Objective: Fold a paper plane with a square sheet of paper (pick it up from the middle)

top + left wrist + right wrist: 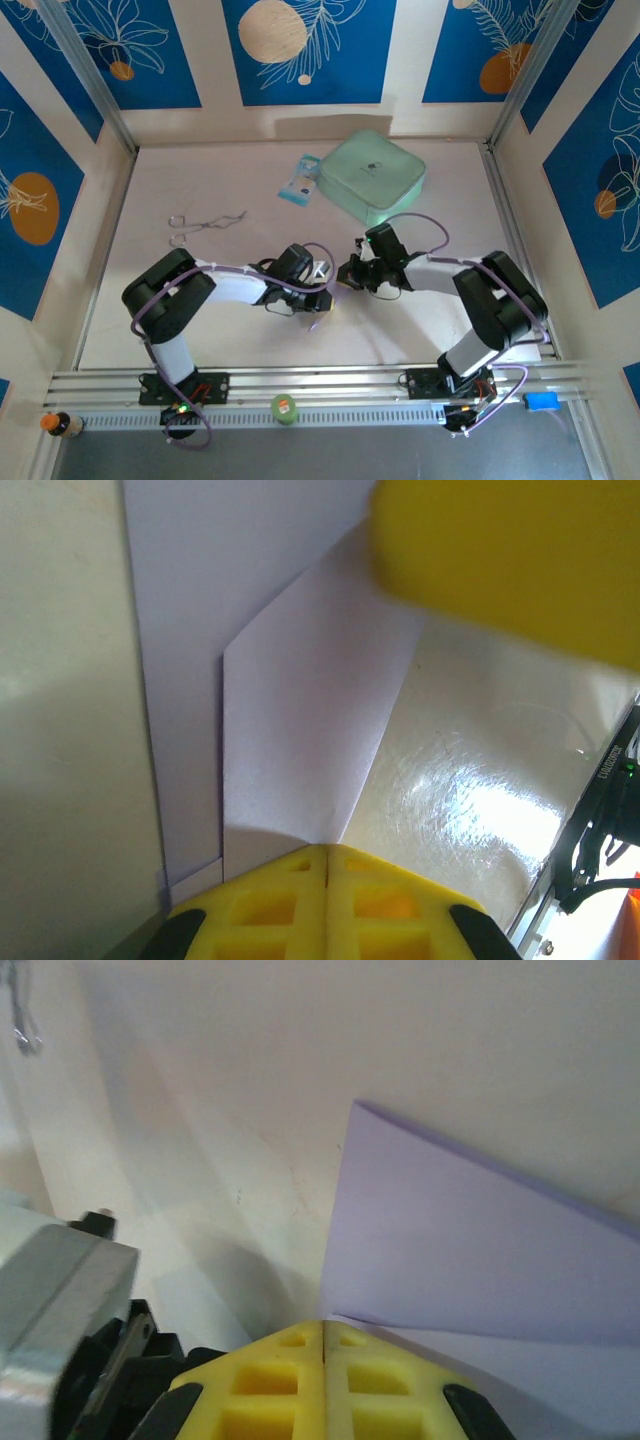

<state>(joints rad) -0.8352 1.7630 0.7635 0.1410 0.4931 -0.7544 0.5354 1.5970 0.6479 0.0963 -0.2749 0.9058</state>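
- Left wrist view: top right corner blocked by a blurred yellow mass (510, 560), too close to identify.
- Low in the frame, left pincer (326, 852) pressed together on the square sheet of paper (300, 720). Pale lavender, with one flap folded over along a slanted crease, running from the tips to the frame's top edge.
- Right of the sheet, bare glossy worktop (470, 790) out to a metal rail (545, 920) at the lower right.
- Right wrist view: right pincer (324, 1325) closed tight, tips at the near corner of the lavender sheet (470, 1240). Cannot tell whether any paper is caught between them.
- Sheet lying right of the tips, upper layer lifted slightly off the lower, far side cut off by the frame.
- Open worktop ahead and to the left. A grey housing (50, 1310) crowding the lower left corner, and metal tongs (20, 1015) barely in at the top left.
- Top view: left arm (230, 285) and right arm (470, 285) bent at the elbow and reaching inward, wrists nearly meeting mid-worktop. Sheet almost wholly hidden beneath them, hard to make out.
- On the far side, a mint-green case (372, 178) with a blue-white packet (300, 180) just beside it. Tongs left of these, well apart from the arms.
- Free room on either side of the wrists, out to the walls.
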